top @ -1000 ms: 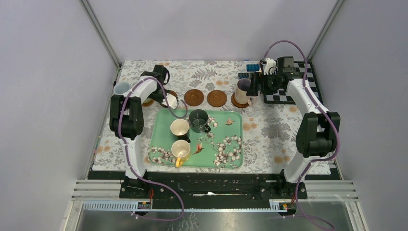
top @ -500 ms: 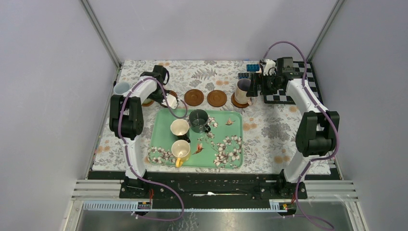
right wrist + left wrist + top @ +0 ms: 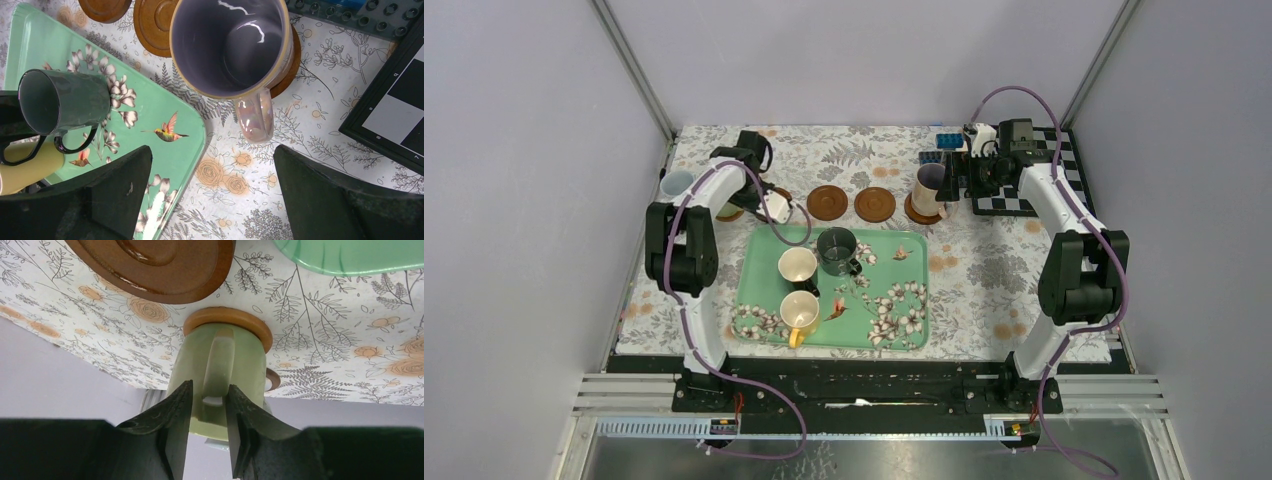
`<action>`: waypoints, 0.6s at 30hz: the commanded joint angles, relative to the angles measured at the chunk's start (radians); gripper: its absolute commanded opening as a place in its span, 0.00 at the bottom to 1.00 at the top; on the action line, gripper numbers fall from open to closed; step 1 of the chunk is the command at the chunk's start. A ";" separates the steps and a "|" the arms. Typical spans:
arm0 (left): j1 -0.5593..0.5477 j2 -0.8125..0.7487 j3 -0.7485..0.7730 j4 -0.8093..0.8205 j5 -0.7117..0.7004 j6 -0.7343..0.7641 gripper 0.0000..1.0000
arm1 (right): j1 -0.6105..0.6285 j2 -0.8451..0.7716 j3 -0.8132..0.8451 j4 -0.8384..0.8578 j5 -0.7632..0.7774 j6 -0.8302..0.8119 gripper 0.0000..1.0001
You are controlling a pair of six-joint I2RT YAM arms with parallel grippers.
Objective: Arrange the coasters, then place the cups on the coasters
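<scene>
An olive green cup (image 3: 220, 360) stands on a light brown coaster (image 3: 227, 322) at the back left. My left gripper (image 3: 209, 387) straddles its handle, open by a small gap. Behind it, a pale blue cup (image 3: 676, 183) sits near the left wall. The pinkish cup with a purple inside (image 3: 230, 45) rests on a coaster (image 3: 921, 213), with my right gripper (image 3: 212, 150) wide open and empty just in front of its handle. Two bare coasters (image 3: 828, 202) (image 3: 875, 204) lie between. The dark green (image 3: 836, 248), cream (image 3: 797, 266) and yellow (image 3: 801, 311) cups stand on the tray.
The green floral tray (image 3: 894, 320) fills the middle of the flowered tablecloth. A dark coaster (image 3: 150, 260) lies close beside the left gripper. A black-and-white chessboard (image 3: 1024, 190) and blue bricks (image 3: 949, 140) sit at the back right, behind the right gripper. Walls close in left and right.
The left jaws have parted slightly from the olive cup's handle, and the left arm has risen a little. The right gripper has stayed wide open, hardly moving.
</scene>
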 commanded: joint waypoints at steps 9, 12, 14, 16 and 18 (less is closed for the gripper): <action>-0.003 -0.095 0.069 -0.047 0.037 -0.019 0.42 | -0.002 -0.004 0.019 -0.016 -0.024 -0.008 0.98; -0.006 -0.070 0.151 -0.110 0.075 -0.062 0.42 | -0.002 -0.003 0.019 -0.014 -0.028 -0.007 0.98; -0.006 -0.061 0.172 -0.116 0.081 -0.074 0.42 | -0.002 0.000 0.022 -0.013 -0.029 -0.005 0.98; -0.006 -0.051 0.184 -0.117 0.080 -0.088 0.42 | -0.001 0.001 0.023 -0.013 -0.030 -0.003 0.98; -0.006 -0.037 0.200 -0.112 0.089 -0.105 0.42 | -0.002 0.003 0.024 -0.012 -0.031 -0.001 0.98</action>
